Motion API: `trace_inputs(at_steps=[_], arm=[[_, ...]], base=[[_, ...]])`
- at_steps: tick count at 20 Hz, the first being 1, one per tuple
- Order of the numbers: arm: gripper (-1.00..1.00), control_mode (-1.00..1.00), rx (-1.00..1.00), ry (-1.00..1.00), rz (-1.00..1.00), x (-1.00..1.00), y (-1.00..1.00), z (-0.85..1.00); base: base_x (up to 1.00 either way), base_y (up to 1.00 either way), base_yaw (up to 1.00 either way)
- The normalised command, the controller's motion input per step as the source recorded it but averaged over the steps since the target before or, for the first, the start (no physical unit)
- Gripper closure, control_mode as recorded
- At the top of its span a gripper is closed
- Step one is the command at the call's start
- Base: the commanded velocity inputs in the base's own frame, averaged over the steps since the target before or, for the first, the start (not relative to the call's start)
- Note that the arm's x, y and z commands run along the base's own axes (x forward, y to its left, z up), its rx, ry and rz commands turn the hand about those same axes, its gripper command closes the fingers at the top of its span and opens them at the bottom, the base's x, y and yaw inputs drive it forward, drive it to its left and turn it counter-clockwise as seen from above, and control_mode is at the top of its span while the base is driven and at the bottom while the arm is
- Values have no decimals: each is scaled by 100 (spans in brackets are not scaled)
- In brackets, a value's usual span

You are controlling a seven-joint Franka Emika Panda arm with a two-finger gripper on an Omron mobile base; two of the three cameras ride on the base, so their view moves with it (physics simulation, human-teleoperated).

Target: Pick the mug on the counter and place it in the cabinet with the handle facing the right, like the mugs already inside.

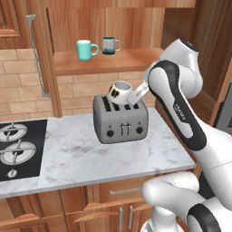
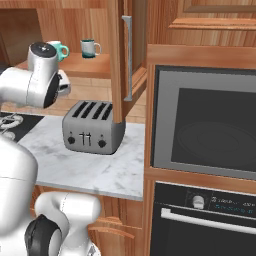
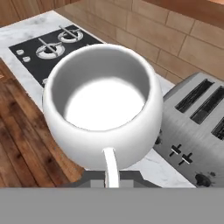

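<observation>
The squat white mug [image 1: 118,92] hangs tilted in the air just above the toaster, its opening turned up and to the right. My gripper [image 1: 134,94] is shut on its small white handle from the right. In the hand view the mug [image 3: 103,109] faces the camera with its handle [image 3: 110,168] pointing down between my fingers. The wooden cabinet shelf [image 1: 113,62] lies behind and above, with a teal mug [image 1: 85,50] and a grey-and-teal mug [image 1: 109,45] on it, handles to the right. The marble counter [image 1: 86,154] lies below.
A grey four-slot toaster [image 1: 120,120] stands on the counter right under the mug. A black stovetop [image 1: 18,149] is at the left. The open cabinet door with its long metal handle [image 2: 127,57] hangs right of the shelf. An oven wall [image 2: 205,125] stands at the right.
</observation>
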Motion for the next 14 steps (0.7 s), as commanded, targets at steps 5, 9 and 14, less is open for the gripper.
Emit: trace_inputs(at_steps=[5,9,14], arm=[[100,-100,1,-6,-3,16,-2,30],[100,-100,0,-5,-2,31,0,22],[100,-100,1,-5,0,29,-1,16]], base=[[0,0,0],[0,0,0],[0,0,0]])
